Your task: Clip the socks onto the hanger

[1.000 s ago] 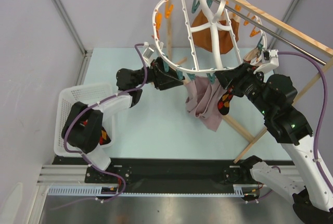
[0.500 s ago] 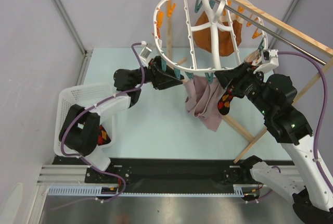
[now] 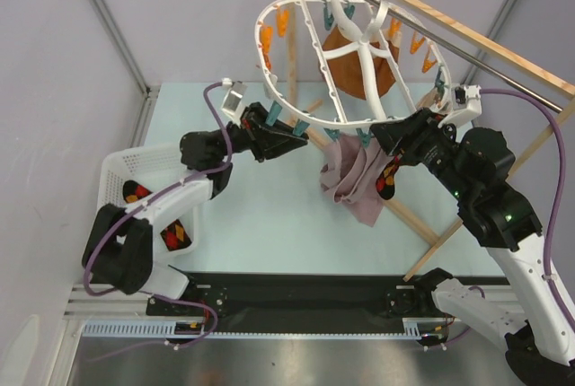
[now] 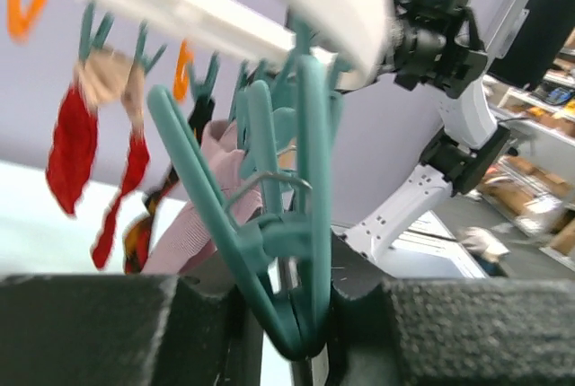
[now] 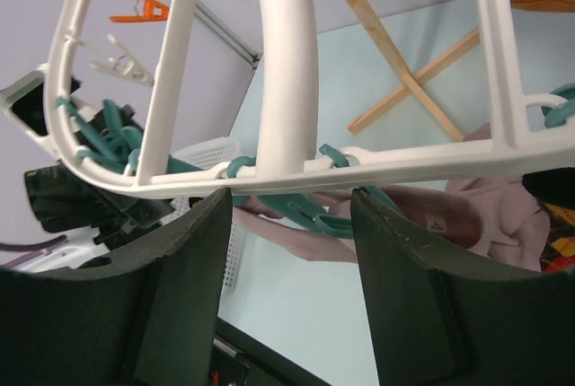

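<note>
**A:** Several argyle patches are showing. The hanging sock [image 3: 389, 179] is dangling just beside the mauve cloth [image 3: 352, 187], at five o'clock under the hanger [image 5: 283, 63]. The basket socks [image 3: 177, 235] are lying in the white basket [image 3: 112, 175] at eight o'clock of the table.

**B:** What are the grippers doing?

**A:** The left gripper [image 4: 286, 314] is pinching the tail of a teal clip [image 4: 301, 179] at the ring's seven o'clock rim, with both pads touching it. The right gripper [image 5: 292, 215] is standing with its jaws apart. The rim is crossing its fingertips and a spoke is passing between them untouched, so it is steadying at most, not clamping.

**B:** How are the socks going to handle?

**A:** I'm judging them light, soft and floppy, so I'm favouring a pinch at the cuff. The hanger is looking stiff but is tilting and hanging from its hook, so it is probably swinging under any pull.

**B:** And room for moving?

**A:** Open table is lying at six o'clock. The wooden pole [image 3: 422, 220] at four o'clock and the cloth are crowding the right arm.
</note>
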`<state>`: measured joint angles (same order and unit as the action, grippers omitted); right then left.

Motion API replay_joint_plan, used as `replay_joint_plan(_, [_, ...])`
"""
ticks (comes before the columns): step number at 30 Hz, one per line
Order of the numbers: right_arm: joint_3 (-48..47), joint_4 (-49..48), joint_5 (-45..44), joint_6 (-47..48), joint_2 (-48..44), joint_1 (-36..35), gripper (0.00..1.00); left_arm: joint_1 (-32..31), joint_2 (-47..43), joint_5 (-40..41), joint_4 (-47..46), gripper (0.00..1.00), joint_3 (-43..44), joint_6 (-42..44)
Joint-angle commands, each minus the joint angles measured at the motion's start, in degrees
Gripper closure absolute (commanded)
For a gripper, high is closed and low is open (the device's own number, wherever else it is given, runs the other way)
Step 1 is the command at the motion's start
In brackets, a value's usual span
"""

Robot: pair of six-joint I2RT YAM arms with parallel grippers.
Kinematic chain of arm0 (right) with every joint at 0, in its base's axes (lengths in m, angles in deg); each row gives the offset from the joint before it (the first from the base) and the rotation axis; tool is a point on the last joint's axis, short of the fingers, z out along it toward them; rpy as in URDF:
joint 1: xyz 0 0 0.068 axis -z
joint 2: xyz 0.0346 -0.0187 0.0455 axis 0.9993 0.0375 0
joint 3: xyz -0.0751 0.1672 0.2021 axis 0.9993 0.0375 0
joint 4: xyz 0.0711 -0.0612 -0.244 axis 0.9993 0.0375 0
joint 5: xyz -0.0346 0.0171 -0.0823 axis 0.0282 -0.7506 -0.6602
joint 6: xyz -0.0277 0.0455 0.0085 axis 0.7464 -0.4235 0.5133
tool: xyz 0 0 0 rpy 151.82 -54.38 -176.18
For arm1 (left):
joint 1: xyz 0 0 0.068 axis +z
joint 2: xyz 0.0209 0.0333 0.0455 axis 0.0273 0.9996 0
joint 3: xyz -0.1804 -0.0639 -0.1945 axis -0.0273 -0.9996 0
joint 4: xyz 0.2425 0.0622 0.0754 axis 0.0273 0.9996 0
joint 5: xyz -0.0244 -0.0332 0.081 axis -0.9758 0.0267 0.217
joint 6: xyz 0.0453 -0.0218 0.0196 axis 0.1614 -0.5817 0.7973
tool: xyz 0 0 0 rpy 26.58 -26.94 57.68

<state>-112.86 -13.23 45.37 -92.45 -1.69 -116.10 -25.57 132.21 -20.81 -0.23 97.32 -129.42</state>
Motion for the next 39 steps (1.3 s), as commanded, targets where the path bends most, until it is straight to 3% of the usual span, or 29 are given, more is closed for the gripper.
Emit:
replay_joint_plan(1, [-2.3, -0.2, -0.1, -0.1, 0.2, 0.3, 0.39, -0.7, -7.1, 3.4, -11.9, 1.00, -2.3, 7.7])
replay_joint_plan(3, [-2.3, -0.2, 0.2, -0.4, 0.4, 0.2, 0.39, -1.1, -10.2, 4.3, -9.5, 1.00, -3.2, 10.7])
replay_joint_plan(5, [-2.3, -0.1, 0.8, -0.8, 0.5, 0.2, 0.39, -2.7, -13.3, 5.7, 1.2, 1.00, -4.0, 16.0])
replay_joint_plan(6, [-2.3, -0.1, 1.0, -1.1, 0.5, 0.2, 0.39, -3.7, -17.1, 8.5, 6.7, 1.00, -4.0, 25.4])
replay_joint_plan(7, [-2.5, 0.3, 1.1, -1.2, 0.6, 0.1, 0.39, -6.8, -18.9, 10.4, 21.8, 1.00, -2.9, 31.2])
replay_joint_plan(9, [-2.8, 0.7, 1.0, -1.6, 0.6, 0.0, 0.38, -10.2, -21.5, 15.9, 32.4, 1.00, -1.3, 44.0])
replay_joint_plan(14, [-5.8, 5.2, 1.0, -2.1, 1.1, -0.8, 0.36, -16.5, -24.9, 27.9, 44.1, 1.00, -0.1, 52.3])
replay_joint_plan(21, [-9.8, 10.8, 2.6, -2.0, 1.1, -1.0, 0.32, -20.4, -24.6, 33.8, 47.5, 0.98, 0.9, 56.4])
replay_joint_plan(25, [-11.8, 12.9, 3.4, -1.4, 1.3, -1.0, 0.31, -20.4, -22.6, 32.8, 48.6, 0.79, 3.3, 56.2])
replay_joint_plan(26, [-12.2, 13.0, 3.6, -1.4, 1.2, -1.0, 0.31, -20.4, -22.3, 32.8, 48.7, 0.70, 3.7, 56.1])
replay_joint_plan(33, [-13.5, 13.8, 6.6, -1.1, 1.3, -1.1, 0.31, -20.4, -20.8, 31.4, 50.0, 0.53, 5.5, 57.4])
replay_joint_plan(39, [-13.3, 14.2, 6.9, 0.2, 1.1, -1.1, 0.30, -20.5, -21.6, 26.5, 51.0, 0.44, 5.2, 58.0])
